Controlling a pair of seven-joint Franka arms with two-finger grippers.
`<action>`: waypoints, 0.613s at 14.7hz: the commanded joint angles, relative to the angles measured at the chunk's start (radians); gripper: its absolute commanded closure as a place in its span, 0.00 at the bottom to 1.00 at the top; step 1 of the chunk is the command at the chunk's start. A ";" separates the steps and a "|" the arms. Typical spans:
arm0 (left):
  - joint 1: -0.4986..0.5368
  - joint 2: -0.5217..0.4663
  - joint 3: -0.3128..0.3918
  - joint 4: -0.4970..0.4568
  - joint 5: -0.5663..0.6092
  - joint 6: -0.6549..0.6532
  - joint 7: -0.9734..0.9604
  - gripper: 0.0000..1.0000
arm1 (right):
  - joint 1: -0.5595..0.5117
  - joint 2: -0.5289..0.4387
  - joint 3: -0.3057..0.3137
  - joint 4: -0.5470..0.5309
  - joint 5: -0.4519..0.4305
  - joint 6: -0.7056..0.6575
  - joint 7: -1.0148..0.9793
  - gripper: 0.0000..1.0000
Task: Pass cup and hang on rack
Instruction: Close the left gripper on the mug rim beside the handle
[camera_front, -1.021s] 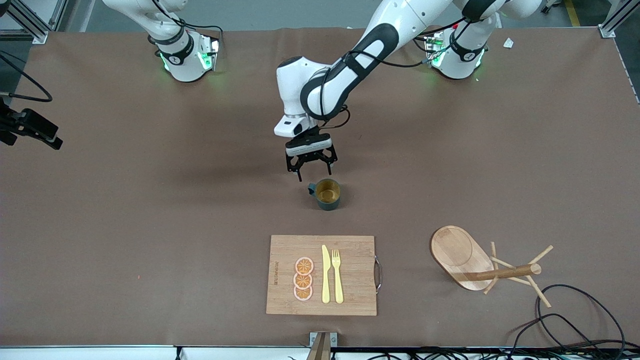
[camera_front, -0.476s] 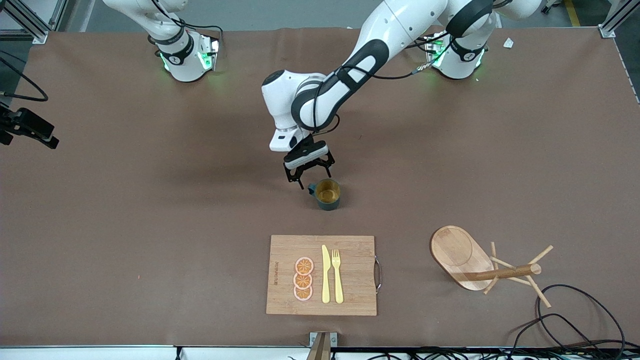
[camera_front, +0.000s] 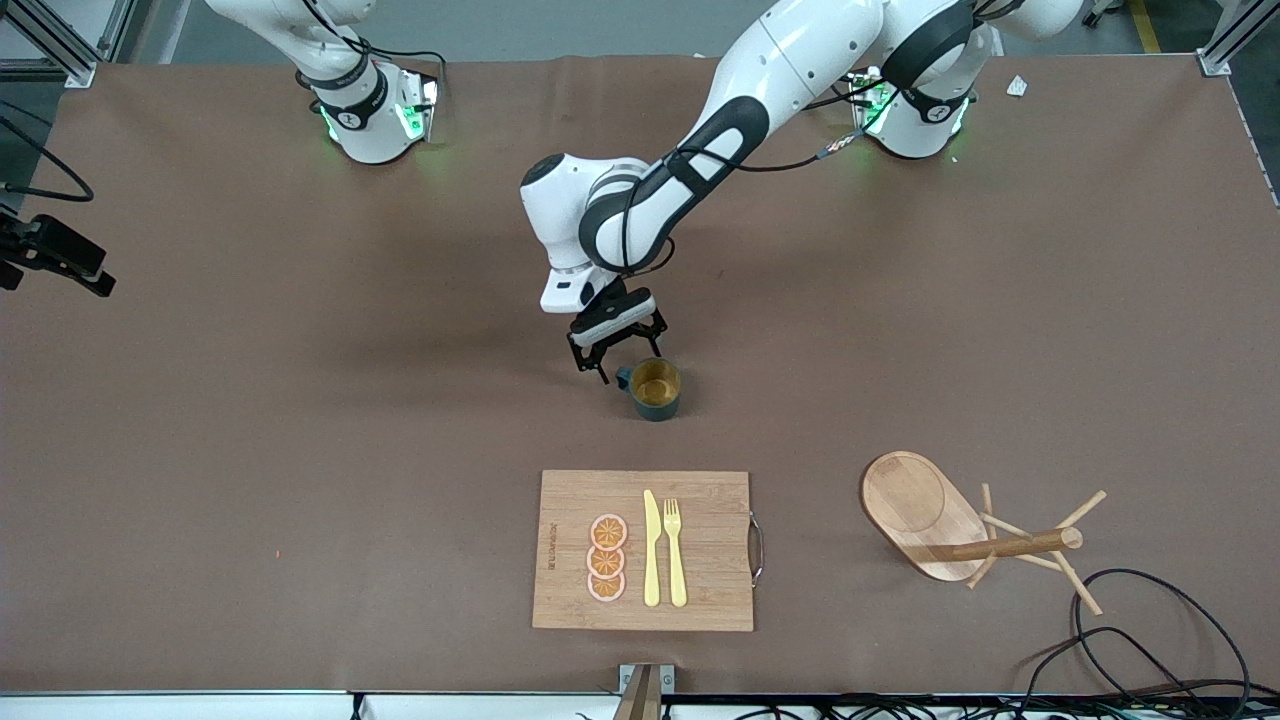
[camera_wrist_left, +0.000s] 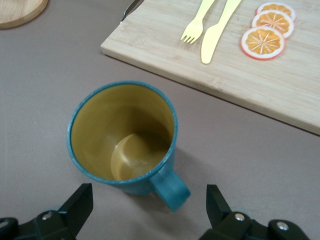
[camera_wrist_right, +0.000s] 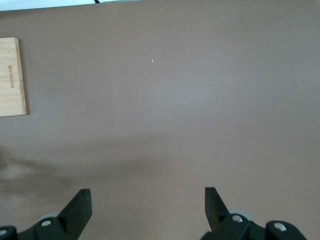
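**2 open end effectors, cup not yet gripped**

1 cup (camera_front: 656, 388) is seen upright on the brown surface (camera_front: 250, 420), between the robots' bases and the cutting board (camera_front: 560, 500), which lies nearer the front camera and carries 3 orange slices (camera_front: 607, 558), a knife (camera_front: 651, 550) and a fork (camera_front: 676, 550). The rack (camera_front: 925, 515) is found standing upright toward the left arm's end of the surface, nearer the front camera than the cup.

The left end effector (camera_front: 611, 362) is held low just beside the cup, over its handle side, with fingers (camera_wrist_left: 75, 207) spread wide and nothing between them; in the left wrist view the handle (camera_wrist_left: 170, 187) is seen pointing into the gap. The right end effector (camera_wrist_right: 147, 212) is kept waiting over bare surface, its fingers likewise apart and empty.

The step in hand is judged to be the approach for the first pick. A short further descent and a closing on the handle or wall is called for next. The rack would need no righting before hanging.
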 joint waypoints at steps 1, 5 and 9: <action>-0.022 0.021 0.017 0.041 -0.019 -0.034 -0.028 0.00 | -0.028 -0.023 0.019 -0.017 0.017 -0.004 -0.019 0.00; -0.023 0.027 0.017 0.038 -0.019 -0.092 -0.030 0.01 | -0.028 -0.023 0.019 -0.017 0.017 -0.004 -0.019 0.00; -0.026 0.029 0.017 0.035 -0.019 -0.102 -0.031 0.09 | -0.028 -0.023 0.019 -0.017 0.017 -0.004 -0.019 0.00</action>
